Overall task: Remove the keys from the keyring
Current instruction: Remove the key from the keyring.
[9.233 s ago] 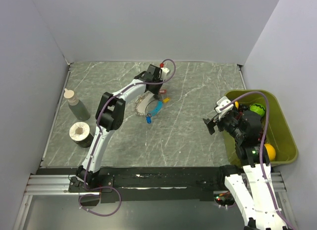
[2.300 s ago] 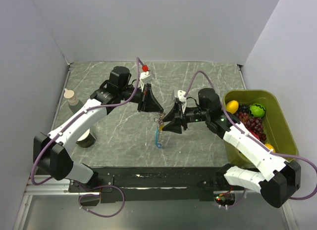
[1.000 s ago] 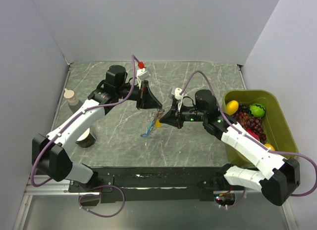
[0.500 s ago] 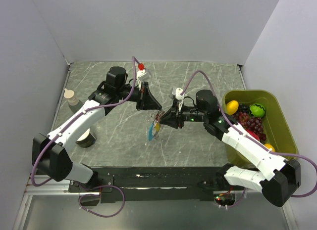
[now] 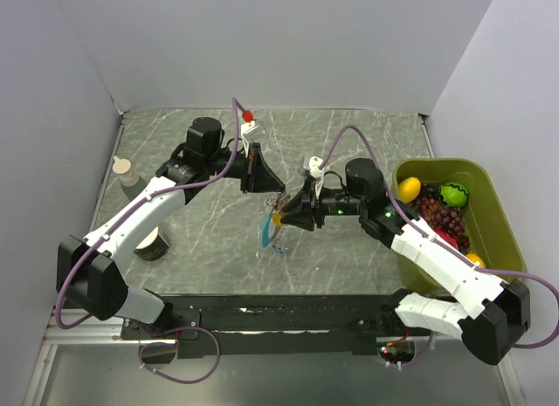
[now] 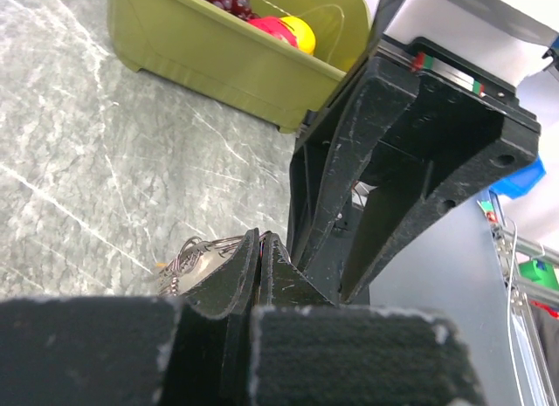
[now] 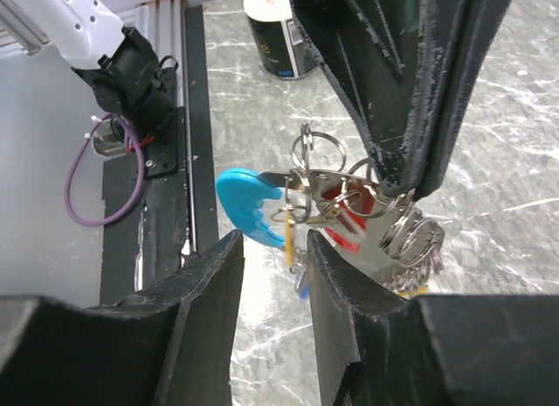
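Above the table [image 5: 349, 144], tangled silvery keyring [image 7: 410, 240], light-blue key [image 7: 249, 205], in tight-closed left claw [image 6: 260, 249]; right claw [image 7: 272, 249] half-parted.

Shiny silvery metal keyring [image 7: 410, 238], glossy light-blue plastic key [image 7: 249, 205] — matt, rough-grained black jaws, smooth marbled table [image 5: 349, 249].

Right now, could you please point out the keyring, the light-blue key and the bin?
keyring [image 7: 412, 238], right wrist view, on the coiled silvery rings.
light-blue key [image 7: 247, 203], right wrist view, on its broad head.
bin [image 6: 218, 65], left wrist view, on its outer wall.
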You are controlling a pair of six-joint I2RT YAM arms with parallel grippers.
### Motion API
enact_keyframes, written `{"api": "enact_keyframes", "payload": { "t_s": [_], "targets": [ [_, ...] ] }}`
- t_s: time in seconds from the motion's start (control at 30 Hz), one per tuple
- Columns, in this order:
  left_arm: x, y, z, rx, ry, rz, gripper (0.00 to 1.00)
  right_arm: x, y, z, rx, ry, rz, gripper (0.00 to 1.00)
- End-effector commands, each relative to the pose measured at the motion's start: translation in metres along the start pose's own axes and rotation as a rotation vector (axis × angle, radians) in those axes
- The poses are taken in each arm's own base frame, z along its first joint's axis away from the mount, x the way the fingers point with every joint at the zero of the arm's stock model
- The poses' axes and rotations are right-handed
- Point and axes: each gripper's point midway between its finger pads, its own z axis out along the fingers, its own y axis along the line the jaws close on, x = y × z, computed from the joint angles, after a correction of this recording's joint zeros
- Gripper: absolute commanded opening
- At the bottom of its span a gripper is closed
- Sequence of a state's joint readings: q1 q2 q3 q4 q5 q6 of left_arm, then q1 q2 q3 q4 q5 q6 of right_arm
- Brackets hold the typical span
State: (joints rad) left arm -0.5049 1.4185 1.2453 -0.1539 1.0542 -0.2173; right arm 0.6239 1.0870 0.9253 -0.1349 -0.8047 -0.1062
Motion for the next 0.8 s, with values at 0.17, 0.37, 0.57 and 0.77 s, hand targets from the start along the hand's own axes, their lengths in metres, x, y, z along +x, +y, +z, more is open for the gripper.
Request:
{"api": "enact_keyframes", "payload": {
  "t_s": [0.17,0.37,0.57,0.77],
  "targets": [
    [-0.027,-0.002,-0.013,-0.046,-0.095,0.037,0.01,-0.005,-0.004,-0.002,0.018,-0.003,-0.078,0.46],
    [-0.027,-0.006,-0.016,-0.037,-0.103,0.037,0.01,0.001,0.008,0.000,-0.074,0.007,-0.096,0.66],
    [-0.028,-0.011,-0.017,-0.021,-0.107,0.037,0.01,0.006,0.014,0.005,-0.139,0.012,-0.094,0.75],
    [-0.028,-0.012,-0.018,-0.025,-0.109,0.026,0.01,0.003,0.007,0.008,-0.106,0.000,-0.107,0.78]
  ]
}}
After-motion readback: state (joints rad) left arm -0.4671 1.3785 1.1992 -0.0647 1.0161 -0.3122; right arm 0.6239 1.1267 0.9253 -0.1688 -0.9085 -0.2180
